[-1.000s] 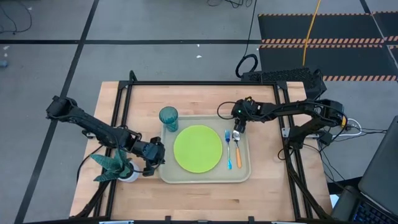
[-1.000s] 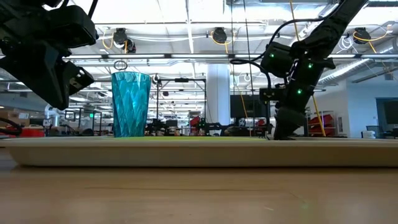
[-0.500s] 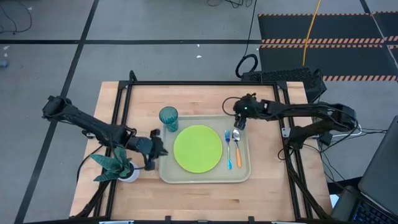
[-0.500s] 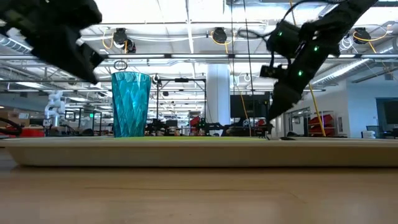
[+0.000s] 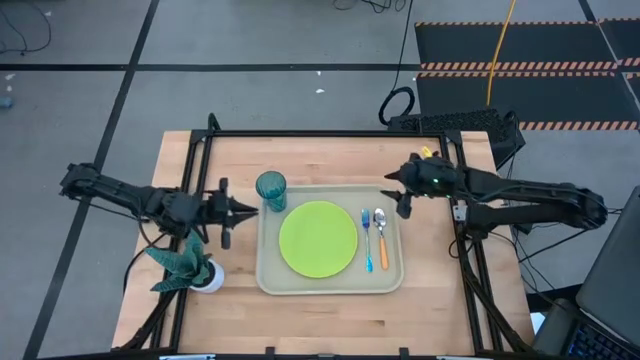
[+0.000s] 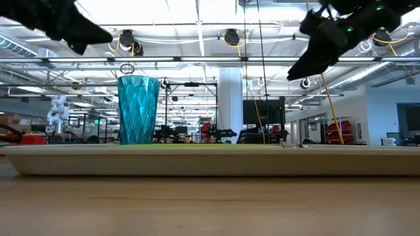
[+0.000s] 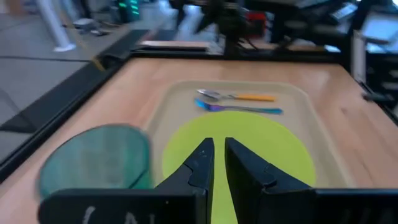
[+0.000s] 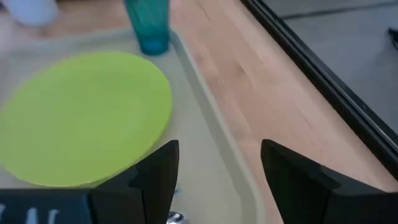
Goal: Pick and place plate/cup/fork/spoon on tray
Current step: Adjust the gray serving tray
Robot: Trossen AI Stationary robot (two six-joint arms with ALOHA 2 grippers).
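Observation:
The beige tray (image 5: 392,282) lies mid-table. On it are the lime-green plate (image 5: 318,238), the blue-handled fork (image 5: 366,232) and the orange-handled spoon (image 5: 381,242), side by side to the plate's right. The teal cup (image 5: 270,190) stands upright in the tray's far left corner. My left gripper (image 5: 248,208) hovers left of the tray beside the cup, shut and empty, pointing at the plate (image 7: 249,149). My right gripper (image 5: 398,195) hovers over the tray's far right corner, open and empty; its wrist view shows the plate (image 8: 81,118) and the cup (image 8: 148,25).
A teal plant in a white pot (image 5: 190,268) stands near the table's left front, under my left arm. Black frame rails (image 5: 195,170) run along the table's left, right and far sides. Bare wood (image 5: 320,160) lies between the tray and the far rail.
Both grippers have risen and drawn back from the tray. The left one went toward the table's far side and tipped up from pointing down to nearly level. The right one lifted away from the spoon's bowl toward the right edge. Plate, cup, fork and spoon stayed put.

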